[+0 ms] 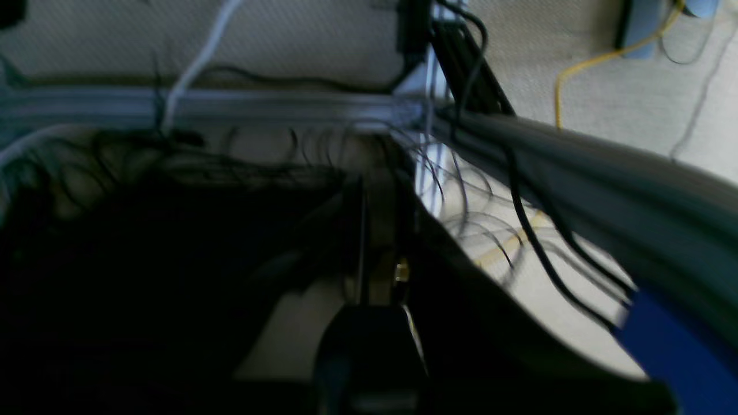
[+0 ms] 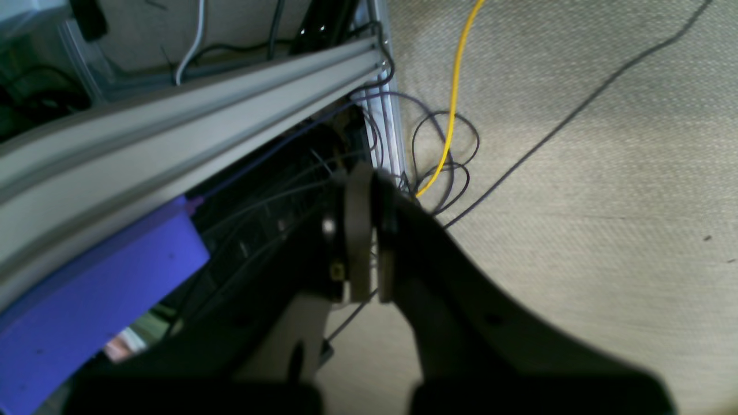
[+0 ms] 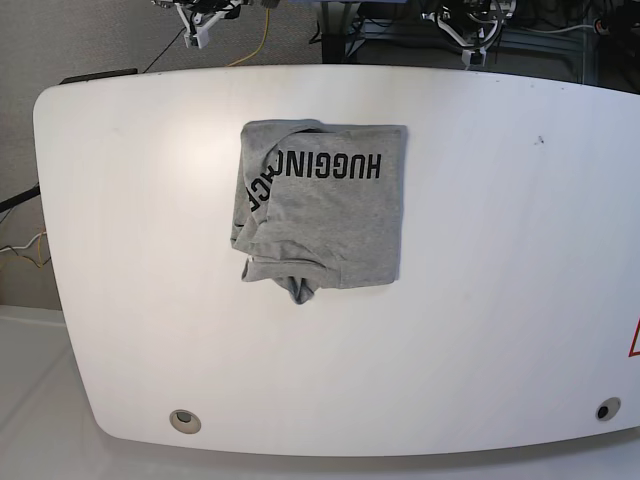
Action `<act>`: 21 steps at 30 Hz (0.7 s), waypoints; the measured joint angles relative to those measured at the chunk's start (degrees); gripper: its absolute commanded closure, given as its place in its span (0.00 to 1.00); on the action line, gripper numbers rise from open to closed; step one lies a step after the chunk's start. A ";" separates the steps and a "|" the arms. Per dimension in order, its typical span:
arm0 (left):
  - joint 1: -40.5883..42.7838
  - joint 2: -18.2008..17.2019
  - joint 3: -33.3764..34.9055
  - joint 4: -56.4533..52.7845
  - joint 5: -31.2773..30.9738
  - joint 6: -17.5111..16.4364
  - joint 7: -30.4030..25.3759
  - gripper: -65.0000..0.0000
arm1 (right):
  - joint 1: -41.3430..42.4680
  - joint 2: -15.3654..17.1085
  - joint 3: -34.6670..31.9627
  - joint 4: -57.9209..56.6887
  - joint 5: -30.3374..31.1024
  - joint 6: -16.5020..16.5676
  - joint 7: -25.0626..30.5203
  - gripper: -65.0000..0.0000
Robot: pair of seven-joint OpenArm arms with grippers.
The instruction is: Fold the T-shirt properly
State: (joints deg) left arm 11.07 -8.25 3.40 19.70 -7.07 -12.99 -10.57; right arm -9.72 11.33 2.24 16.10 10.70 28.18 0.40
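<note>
Looks pretty much done: the heather-grey cotton T-shirt (image 3: pixel 322 205) with black lettering sits folded into a rough rectangle near the white tabletop's (image 3: pixel 500 300) far edge, lower-left corner still lumpy; left end effector (image 1: pixel 377 271) and right end effector (image 2: pixel 369 230) both pressed together, empty, parked off the tabletop.

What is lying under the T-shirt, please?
Only the white table shows around the T-shirt. Its own folded layers lie under the top one; anything else beneath is covered.
</note>
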 measured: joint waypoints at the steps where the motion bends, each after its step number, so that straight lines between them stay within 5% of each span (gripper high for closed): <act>1: -0.68 0.13 1.55 -1.68 0.02 1.36 -1.16 0.99 | 0.00 -0.28 -1.25 0.02 -0.02 -1.53 0.02 1.00; 11: -3.61 2.78 11.06 -8.13 0.00 10.19 -7.13 0.99 | 1.14 -2.27 -6.08 -0.44 -0.02 -8.31 -0.20 1.00; 21: -4.09 3.13 12.63 -8.33 -0.04 13.00 -7.08 0.99 | 1.29 -3.26 -6.10 -0.48 -0.02 -13.22 0.00 1.00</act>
State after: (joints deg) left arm 6.98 -5.13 16.03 11.38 -7.11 0.01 -17.65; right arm -8.43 8.08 -3.86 15.62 10.68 14.96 0.40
